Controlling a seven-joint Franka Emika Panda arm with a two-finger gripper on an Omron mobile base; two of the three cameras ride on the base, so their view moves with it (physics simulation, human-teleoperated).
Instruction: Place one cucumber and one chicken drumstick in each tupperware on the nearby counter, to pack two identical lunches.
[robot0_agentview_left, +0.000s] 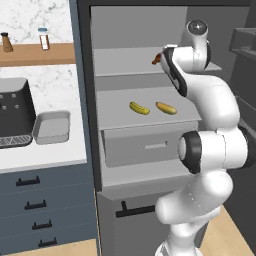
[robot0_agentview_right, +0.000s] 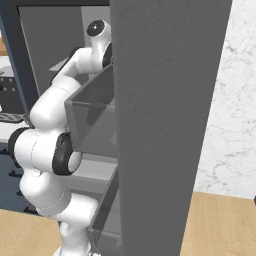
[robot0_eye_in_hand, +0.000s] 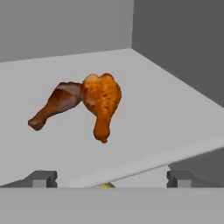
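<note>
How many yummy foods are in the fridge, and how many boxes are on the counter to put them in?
Chicken drumsticks: 2, one darker and one golden, touching on the upper shelf.
Yellowish foods: 2, one beside the other on the lower shelf; too small to name.
Tupperware: 1 in view on the counter.
Total: 5

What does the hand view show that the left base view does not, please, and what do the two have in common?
Hand view alone: two browned chicken drumsticks lying side by side, the orange-brown one in front of the darker one, thick ends touching, with the open end effector short of them.

Left base view alone: two yellowish foods on the lower fridge shelf, a shallow light-grey rectangular tupperware on the white counter beside a dark coffee machine, and the white arm.

Both: the grey upper fridge shelf; the left base view shows only a brown sliver of the meat there.
</note>
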